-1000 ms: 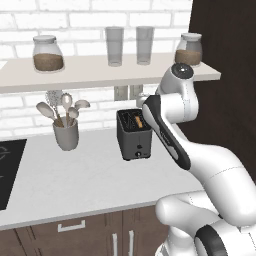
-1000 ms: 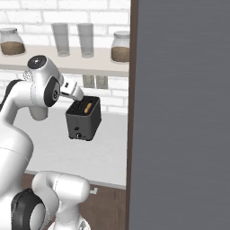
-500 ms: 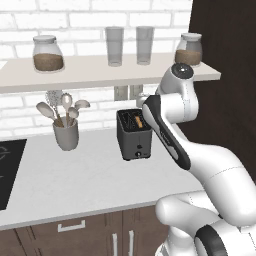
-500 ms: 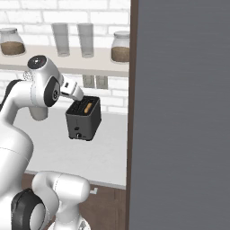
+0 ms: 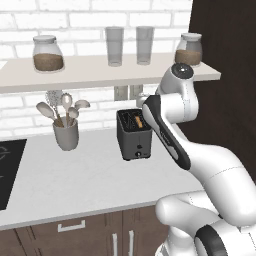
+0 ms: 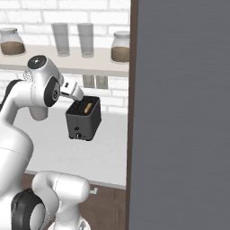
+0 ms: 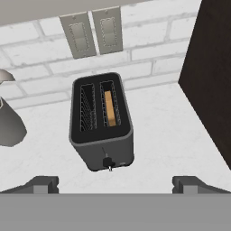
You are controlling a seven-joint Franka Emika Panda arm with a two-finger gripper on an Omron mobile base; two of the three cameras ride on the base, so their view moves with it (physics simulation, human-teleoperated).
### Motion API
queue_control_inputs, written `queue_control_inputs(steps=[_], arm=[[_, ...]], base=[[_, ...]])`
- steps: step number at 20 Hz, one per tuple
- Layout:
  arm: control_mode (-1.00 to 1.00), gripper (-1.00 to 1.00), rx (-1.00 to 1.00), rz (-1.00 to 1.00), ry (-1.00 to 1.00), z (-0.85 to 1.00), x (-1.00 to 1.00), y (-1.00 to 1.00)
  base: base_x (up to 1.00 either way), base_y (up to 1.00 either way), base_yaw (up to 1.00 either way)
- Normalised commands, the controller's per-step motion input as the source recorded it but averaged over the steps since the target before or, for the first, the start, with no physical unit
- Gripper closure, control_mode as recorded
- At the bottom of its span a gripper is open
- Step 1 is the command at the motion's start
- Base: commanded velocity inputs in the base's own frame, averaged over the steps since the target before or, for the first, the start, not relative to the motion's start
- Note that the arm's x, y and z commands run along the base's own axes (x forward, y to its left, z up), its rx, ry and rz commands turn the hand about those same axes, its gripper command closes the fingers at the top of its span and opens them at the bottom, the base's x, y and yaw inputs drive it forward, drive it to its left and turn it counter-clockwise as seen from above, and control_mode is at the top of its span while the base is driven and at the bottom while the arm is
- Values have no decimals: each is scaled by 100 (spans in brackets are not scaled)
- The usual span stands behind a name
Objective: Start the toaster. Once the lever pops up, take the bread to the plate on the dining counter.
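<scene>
The dark grey toaster (image 7: 101,122) stands on the white worktop by the brick wall, also seen from the base cameras (image 5: 134,135) (image 6: 83,120). A tan slice of bread (image 7: 109,108) sits down in its right slot (image 5: 138,120). The small dark lever (image 7: 107,162) is on the narrow front panel, low down. My gripper (image 7: 115,184) hovers above the toaster and slightly in front of it, open, its fingertips (image 7: 43,184) wide apart with nothing between them. The plate and the dining counter are out of view.
A grey utensil crock (image 5: 66,135) stands left of the toaster, and a black hob (image 5: 7,170) lies further left. A shelf (image 5: 100,72) with jars and glasses hangs overhead. A tall dark cabinet (image 5: 225,75) (image 7: 212,67) walls off the right side.
</scene>
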Motion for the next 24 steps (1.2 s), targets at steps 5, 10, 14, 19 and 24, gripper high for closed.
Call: queue_control_inputs(steps=[5, 10, 14, 19, 24], arm=[[-100, -100, 0, 0, 0, 0, 0, 0], [-100, -100, 0, 0, 0, 0, 0, 0], [-100, -100, 0, 0, 0, 0, 0, 0], [-100, -100, 0, 0, 0, 0, 0, 0], [-100, -100, 0, 0, 0, 0, 0, 0]], base=[[0, 0, 0], [0, 0, 0], [0, 0, 0], [0, 0, 0], [0, 0, 0]])
